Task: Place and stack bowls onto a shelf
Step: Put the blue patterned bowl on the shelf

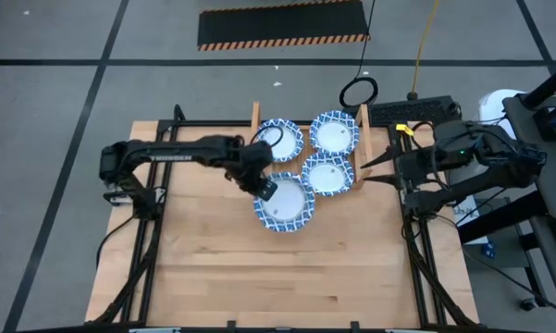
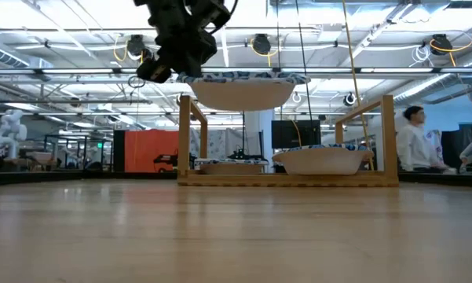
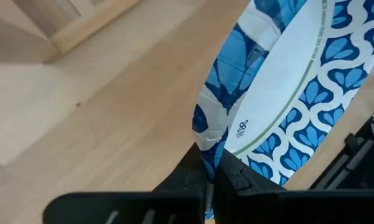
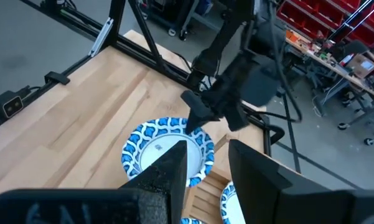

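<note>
Robotics lab or workshop hall.
Exposed ceiling trusses (image 2: 314, 71), red parts bins (image 4: 323, 25), taped concrete floor (image 1: 55, 55), another robot (image 2: 8, 134) behind.

Beyond the left claw (image 1: 262, 188) we see a striped floor mat (image 1: 283, 26); past the right claw (image 1: 365, 170), a keyboard (image 1: 414, 111).

Left gripper (image 1: 264, 188) jaws clamped; right gripper (image 1: 368, 169) jaws parted, waiting.

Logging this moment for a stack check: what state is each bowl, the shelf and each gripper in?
Held bowl: lifted off the table, pinched at its rim.
Left gripper: shut on the held bowl.
Three other bowls: resting on the shelf.
Shelf: upright on the table.
Right gripper: open, empty, beside the shelf.
</note>
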